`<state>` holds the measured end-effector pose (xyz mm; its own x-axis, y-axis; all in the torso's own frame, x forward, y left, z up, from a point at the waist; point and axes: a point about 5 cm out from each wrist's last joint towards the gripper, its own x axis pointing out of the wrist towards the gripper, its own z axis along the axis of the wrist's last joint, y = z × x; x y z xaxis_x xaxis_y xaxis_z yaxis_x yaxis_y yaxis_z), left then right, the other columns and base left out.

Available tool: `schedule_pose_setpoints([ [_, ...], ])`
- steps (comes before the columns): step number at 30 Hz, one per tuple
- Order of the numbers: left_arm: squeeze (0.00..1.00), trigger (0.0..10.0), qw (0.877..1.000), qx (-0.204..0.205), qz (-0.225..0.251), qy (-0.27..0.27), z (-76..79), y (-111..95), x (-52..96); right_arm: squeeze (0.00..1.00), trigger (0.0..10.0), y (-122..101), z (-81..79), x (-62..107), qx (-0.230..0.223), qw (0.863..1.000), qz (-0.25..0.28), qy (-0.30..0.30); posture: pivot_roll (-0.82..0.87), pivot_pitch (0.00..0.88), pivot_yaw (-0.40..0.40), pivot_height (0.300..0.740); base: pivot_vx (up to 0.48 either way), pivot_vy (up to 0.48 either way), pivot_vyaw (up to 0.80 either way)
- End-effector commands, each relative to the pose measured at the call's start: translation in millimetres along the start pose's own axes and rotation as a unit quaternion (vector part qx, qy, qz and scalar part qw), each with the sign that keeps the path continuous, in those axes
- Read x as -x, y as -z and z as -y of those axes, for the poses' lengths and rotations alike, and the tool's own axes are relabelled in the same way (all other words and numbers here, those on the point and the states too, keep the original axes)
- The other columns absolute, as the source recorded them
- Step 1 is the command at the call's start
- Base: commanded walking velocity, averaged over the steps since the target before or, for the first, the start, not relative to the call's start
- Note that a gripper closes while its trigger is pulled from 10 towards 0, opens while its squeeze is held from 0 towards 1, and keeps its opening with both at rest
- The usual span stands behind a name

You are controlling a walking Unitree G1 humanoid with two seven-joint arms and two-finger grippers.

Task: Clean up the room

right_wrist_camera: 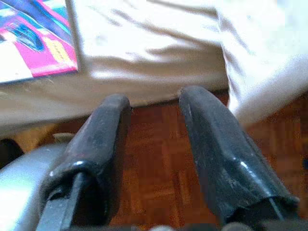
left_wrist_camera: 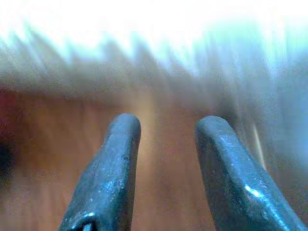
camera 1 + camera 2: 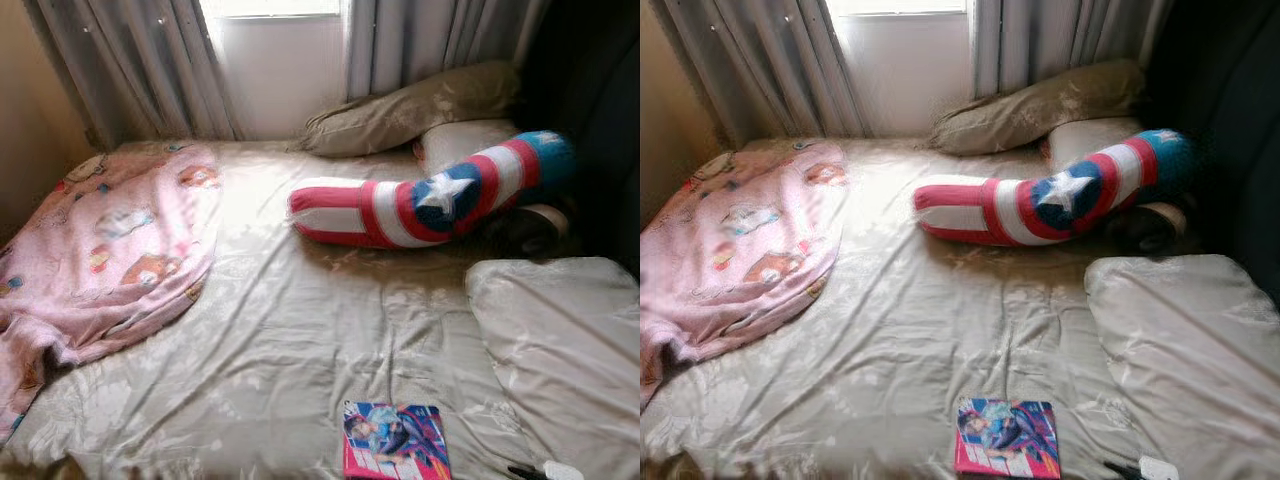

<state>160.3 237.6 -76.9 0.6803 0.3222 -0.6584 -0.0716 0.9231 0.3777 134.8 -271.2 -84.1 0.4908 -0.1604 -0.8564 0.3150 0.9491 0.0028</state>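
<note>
Bedding in a pale beige, faintly glossy fabric with a woven leaf pattern covers the bed, creased into long wrinkles. Near the foot edge lies a thin, flat magazine with a glossy cover in magenta, blue and cyan showing a cartoon figure; its lettering is too small and blurred to read. Just beside it, at the lower edge of the head views, sits a small dark and white object, too cut off to identify.

Across the head half of the bed rests a long, curved plush bolster in red and white stripes with a blue disc carrying a white star, its far end blue. Behind it lean a limp olive-beige pillow and a white cushion. A soft pink blanket printed with small cartoon characters is rumpled over the robot's left side of the bed. A folded beige quilt lies on the right. Grey pleated curtains hang at the bright window.

The right end effector is open, empty, over reddish wood parquet floor at the mattress edge, the magazine nearby. The left end effector is open and empty against a motion-blurred background.
</note>
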Motion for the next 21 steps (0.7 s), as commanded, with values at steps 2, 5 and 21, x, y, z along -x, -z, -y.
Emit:
schedule_pose_setpoints([
  [2,0.0,10.0,0.994,-0.036,0.048,-0.093,-28.0,-37,-14.0,0.0,10.0,4,1.9,1.0,0.0,1.0,-0.001,0.003,-0.04,0.0,-0.033,0.74,0.0,0.0,0.0],
  [5,0.0,10.0,0.987,-0.054,0.093,-0.121,-37.8,-55,-16.6,0.0,10.0,6,2.1,1.3,0.0,1.0,-0.003,0.004,-0.04,0.0,-0.032,0.74,0.0,0.0,0.0],
  [21,0.0,10.0,0.974,0.108,0.153,0.127,5.9,-90,-17.5,0.0,10.0,4,-4.6,-0.1,-0.013,1.0,0.006,-0.003,-0.02,0.0,-0.016,0.74,0.0,0.0,0.0],
])
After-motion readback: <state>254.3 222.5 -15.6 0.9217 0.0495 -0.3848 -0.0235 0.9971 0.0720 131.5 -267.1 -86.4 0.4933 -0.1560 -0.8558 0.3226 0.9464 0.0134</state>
